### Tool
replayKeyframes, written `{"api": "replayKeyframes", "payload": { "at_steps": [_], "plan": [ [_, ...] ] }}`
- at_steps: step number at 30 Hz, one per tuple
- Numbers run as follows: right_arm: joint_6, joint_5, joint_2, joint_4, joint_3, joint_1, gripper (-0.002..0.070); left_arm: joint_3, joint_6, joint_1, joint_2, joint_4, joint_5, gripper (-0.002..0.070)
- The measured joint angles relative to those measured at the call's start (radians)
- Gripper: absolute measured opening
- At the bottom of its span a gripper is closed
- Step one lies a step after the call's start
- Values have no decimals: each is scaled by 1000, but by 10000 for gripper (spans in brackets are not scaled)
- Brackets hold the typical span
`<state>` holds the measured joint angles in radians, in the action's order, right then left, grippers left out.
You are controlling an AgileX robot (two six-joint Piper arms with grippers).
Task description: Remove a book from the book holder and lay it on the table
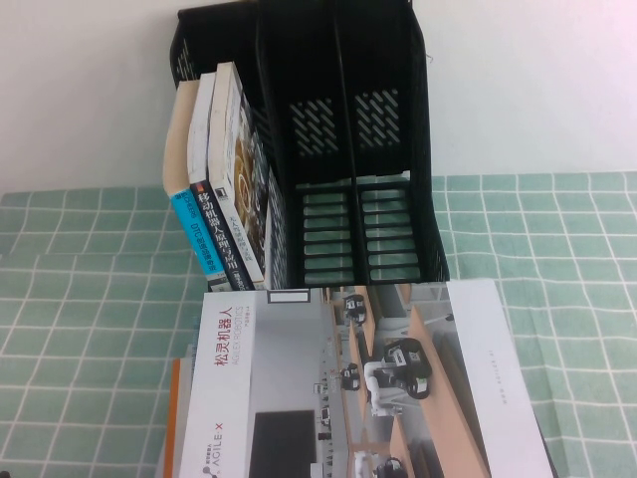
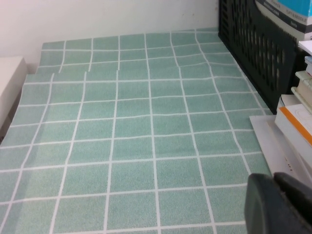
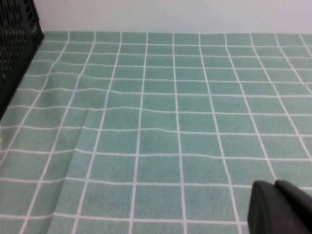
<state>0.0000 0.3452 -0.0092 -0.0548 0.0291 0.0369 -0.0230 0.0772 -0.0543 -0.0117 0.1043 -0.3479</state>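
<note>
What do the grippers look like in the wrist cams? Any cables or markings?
Little shows. The left gripper appears in the left wrist view only as a dark grey, matte, rounded-edged block at the frame corner, over the green checked tablecloth. The right gripper looks the same in the right wrist view. No cables, labels or markings visible. Neither arm appears in the high view.
</note>
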Motion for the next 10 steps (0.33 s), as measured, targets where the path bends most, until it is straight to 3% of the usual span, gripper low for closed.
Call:
{"api": "replayKeyframes", "payload": {
  "at_steps": [10],
  "plan": [
    [19,5,0,-45,0,-32,-1,0,0,0,0,0,0,-3]
  ]
}}
